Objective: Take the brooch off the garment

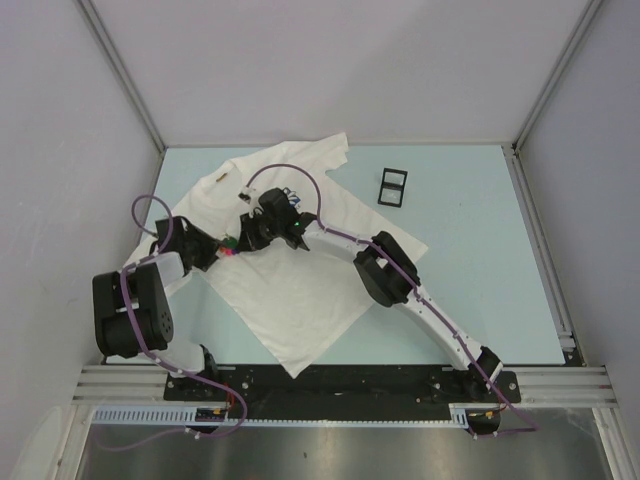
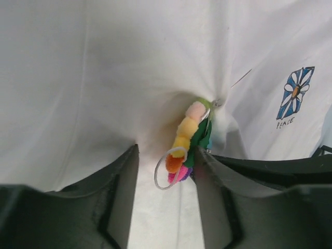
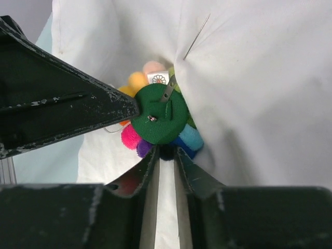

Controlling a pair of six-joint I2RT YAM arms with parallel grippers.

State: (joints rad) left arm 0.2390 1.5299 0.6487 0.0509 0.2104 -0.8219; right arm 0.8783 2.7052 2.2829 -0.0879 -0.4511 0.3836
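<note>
While unpinning the brooch, the left gripper is about half open; the right gripper is sitting narrow, hold unclear. Next, the pin needs sliding from the garment.

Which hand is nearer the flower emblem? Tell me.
Right. The right hand meets the brooch on the flower emblem side; the left hand straddles it from the far side.

The top view looks steeply down from above the near edge, taking in the whole tabletop. Both wrist views sit very close, facing out past their own fingers from opposite sides, and share the brooch on the white garment.
</note>
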